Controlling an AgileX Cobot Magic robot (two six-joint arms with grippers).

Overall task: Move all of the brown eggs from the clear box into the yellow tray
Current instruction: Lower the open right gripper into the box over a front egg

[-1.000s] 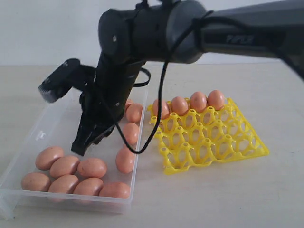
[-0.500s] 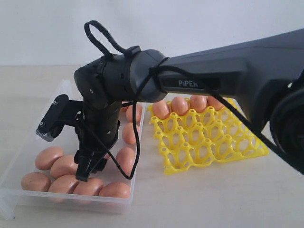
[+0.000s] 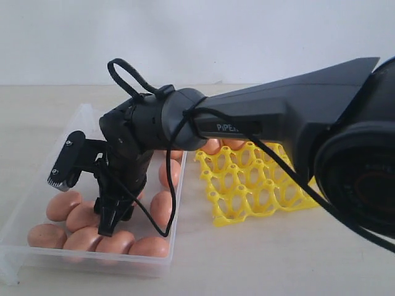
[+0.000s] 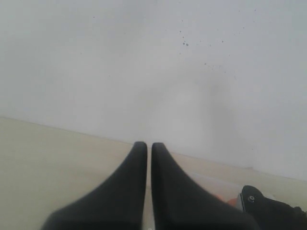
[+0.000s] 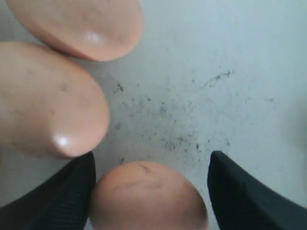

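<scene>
We see one brown egg point(image 5: 148, 196) on the speckled floor of the clear box point(image 3: 92, 264), between the wide-spread fingers of our right gripper point(image 5: 152, 154), not yet pinched. The other brown eggs point(image 3: 83, 216) lie on their sides, long axes pointing various ways. The yellow tray point(image 3: 259, 185) stands just beside the box. Our left gripper point(image 4: 149, 144) is nearly closed, holding nothing.

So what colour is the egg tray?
Bright yellow; the tray shows best in the exterior view.
</scene>
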